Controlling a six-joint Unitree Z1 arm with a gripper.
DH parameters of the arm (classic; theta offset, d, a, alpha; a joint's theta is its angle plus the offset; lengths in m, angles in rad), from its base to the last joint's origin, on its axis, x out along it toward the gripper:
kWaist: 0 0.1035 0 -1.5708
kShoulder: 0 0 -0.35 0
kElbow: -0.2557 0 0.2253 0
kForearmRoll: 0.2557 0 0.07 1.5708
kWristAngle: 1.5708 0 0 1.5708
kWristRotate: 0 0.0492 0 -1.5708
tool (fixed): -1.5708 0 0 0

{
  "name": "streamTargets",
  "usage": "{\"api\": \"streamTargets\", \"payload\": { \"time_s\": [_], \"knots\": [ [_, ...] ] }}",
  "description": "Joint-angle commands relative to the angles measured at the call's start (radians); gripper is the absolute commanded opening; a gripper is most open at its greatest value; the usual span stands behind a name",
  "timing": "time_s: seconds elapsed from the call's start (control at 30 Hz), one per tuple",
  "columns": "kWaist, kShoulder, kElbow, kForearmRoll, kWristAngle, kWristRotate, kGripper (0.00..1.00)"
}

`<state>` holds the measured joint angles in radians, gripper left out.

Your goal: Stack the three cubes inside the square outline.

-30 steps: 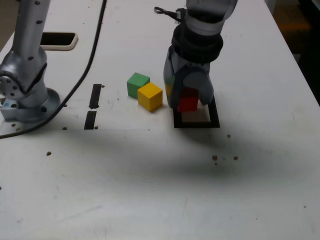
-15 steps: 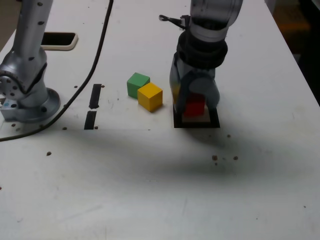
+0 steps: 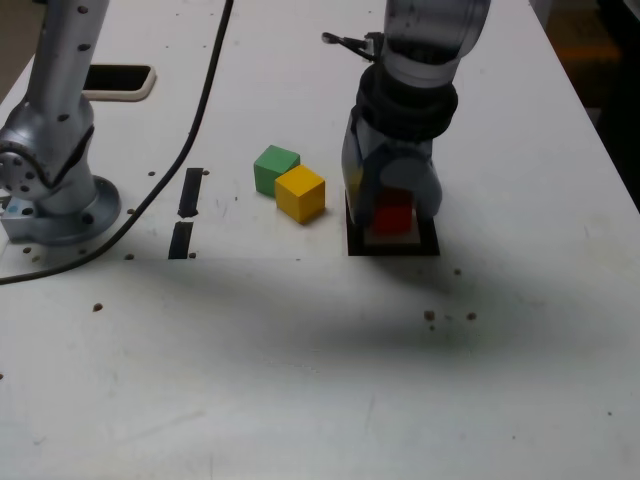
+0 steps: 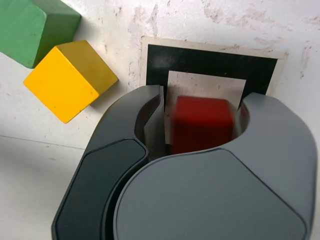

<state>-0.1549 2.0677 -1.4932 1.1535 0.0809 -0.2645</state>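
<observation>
White and matt, the table top [image 3: 300, 380] is seen scuffed and speckled with small dark crumbs, a broad soft shadow lying across its middle. At the exterior view's left a silver-grey metal arm base [image 3: 50, 170] is bolted down, with a black cable [image 3: 170, 150] curving past it. Smooth grey and black moulded shells form the gripper [image 3: 393, 205], which is pointed down over the square outline [image 3: 392, 243], a flat black-bordered frame with a pale centre, its paper edge shown slightly worn in the wrist view [image 4: 210, 65]. Between the jaws the red cube [image 3: 392, 213] is found, sitting on the frame's pale centre; in the wrist view [image 4: 202, 124] its face is blurred, a narrow gap is visible beside it on one side, and the jaws are seen slightly parted rather than pressed onto it. Towards the exterior view's left, close to the frame, the yellow cube [image 3: 300, 193] and the green cube [image 3: 275, 168] are set touching at a corner, both plain, sharp-edged and solid-coloured. Two short black bar marks [image 3: 186, 212] are stuck further left.
</observation>
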Motion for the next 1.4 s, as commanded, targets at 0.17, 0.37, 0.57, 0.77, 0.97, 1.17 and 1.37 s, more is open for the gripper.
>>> {"api": "streamTargets", "payload": {
  "time_s": [0.17, 0.37, 0.57, 0.77, 0.97, 1.17, 1.37],
  "knots": [
    [-0.007, -0.051, -0.042, 0.068, 0.037, -0.019, 0.99],
    [-0.018, -0.166, -0.014, 0.201, 0.044, -0.109, 1.0],
    [-0.024, -0.362, 0.228, 0.179, -0.055, -0.344, 0.99],
    [-0.028, -0.406, 0.366, 0.04, -0.086, -0.446, 1.0],
    [-0.016, -0.385, 0.379, 0.006, -0.089, -0.485, 1.0],
    [0.002, -0.353, 0.381, 0.002, -0.081, -0.477, 1.0],
    [0.005, -0.332, 0.383, 0.005, -0.061, -0.483, 1.0]
  ]
}}
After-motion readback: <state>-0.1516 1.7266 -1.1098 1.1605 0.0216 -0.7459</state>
